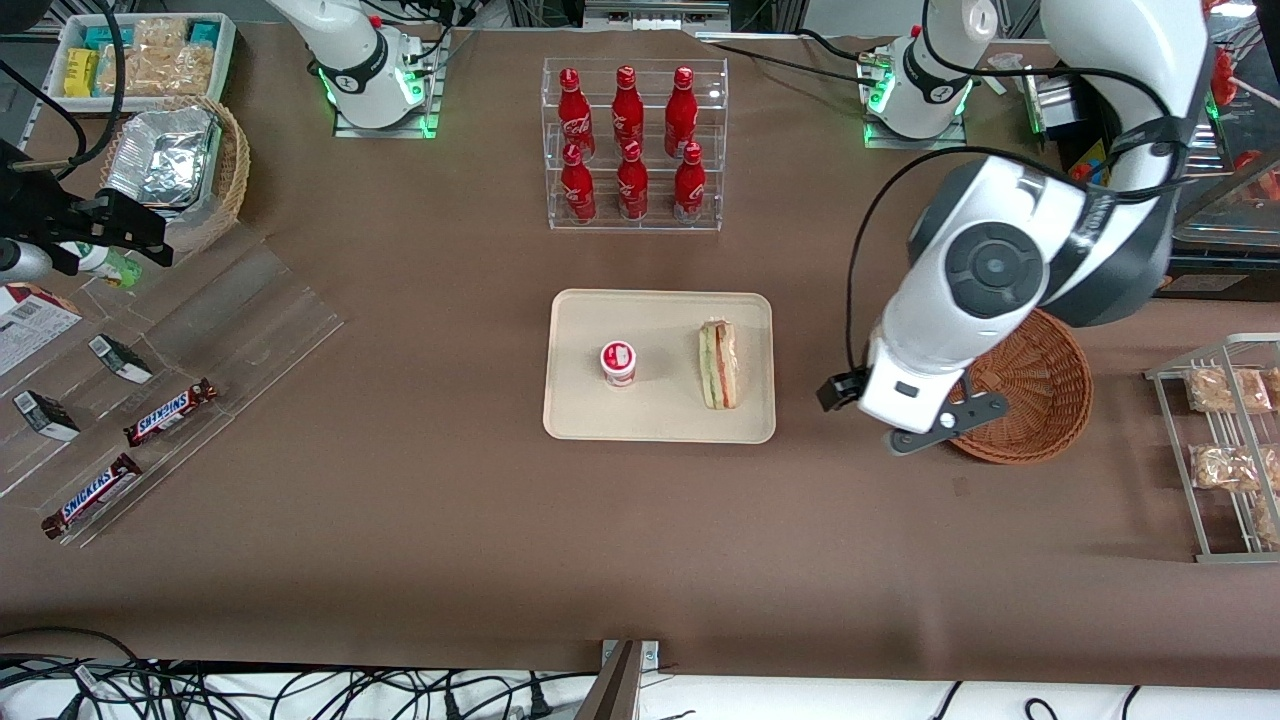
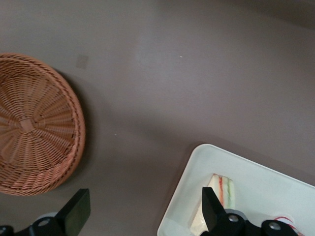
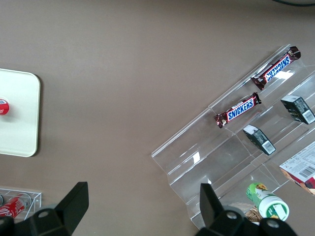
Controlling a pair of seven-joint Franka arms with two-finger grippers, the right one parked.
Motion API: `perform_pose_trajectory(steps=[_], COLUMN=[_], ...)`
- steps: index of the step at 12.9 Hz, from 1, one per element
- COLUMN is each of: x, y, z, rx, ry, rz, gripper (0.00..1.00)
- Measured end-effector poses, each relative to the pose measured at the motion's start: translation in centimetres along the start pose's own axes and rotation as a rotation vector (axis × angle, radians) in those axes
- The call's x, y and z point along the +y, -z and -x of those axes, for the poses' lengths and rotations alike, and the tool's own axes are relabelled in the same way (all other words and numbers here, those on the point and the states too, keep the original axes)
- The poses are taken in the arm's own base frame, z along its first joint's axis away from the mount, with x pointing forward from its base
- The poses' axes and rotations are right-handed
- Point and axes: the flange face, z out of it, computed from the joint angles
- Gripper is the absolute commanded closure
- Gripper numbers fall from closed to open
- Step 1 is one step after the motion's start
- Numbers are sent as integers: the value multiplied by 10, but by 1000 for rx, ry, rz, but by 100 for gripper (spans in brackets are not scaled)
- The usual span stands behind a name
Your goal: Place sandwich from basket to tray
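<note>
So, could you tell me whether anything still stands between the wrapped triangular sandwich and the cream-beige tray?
Nothing does: the wrapped triangular sandwich already lies on the cream-beige tray, beside a small red-lidded cup. The open gripper hovers empty between tray and reddish-brown wicker basket.

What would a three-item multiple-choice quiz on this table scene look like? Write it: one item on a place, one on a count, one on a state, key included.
1. Where is the sandwich?
A. in the basket
B. on the tray
C. on the bare table

2. How many red bottles stand in the clear rack?
A. four
B. six
C. eight

3. What state is the left arm's pincer in?
A. open and empty
B. shut on the sandwich
C. shut on a cup

Key: B, the wedge lies on the tray beside a small cup; B, two rows of three; A, its fingers stand apart above the table between the basket and the tray.
</note>
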Motion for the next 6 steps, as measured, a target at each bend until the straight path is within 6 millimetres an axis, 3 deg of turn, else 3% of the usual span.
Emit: perform_pose_trajectory(steps=[3,6], x=[-23,-65], y=[16,45], z=[-8,-18], rx=[-24,-47], ry=[-36,-104], rz=[13,18], gripper=[0,0])
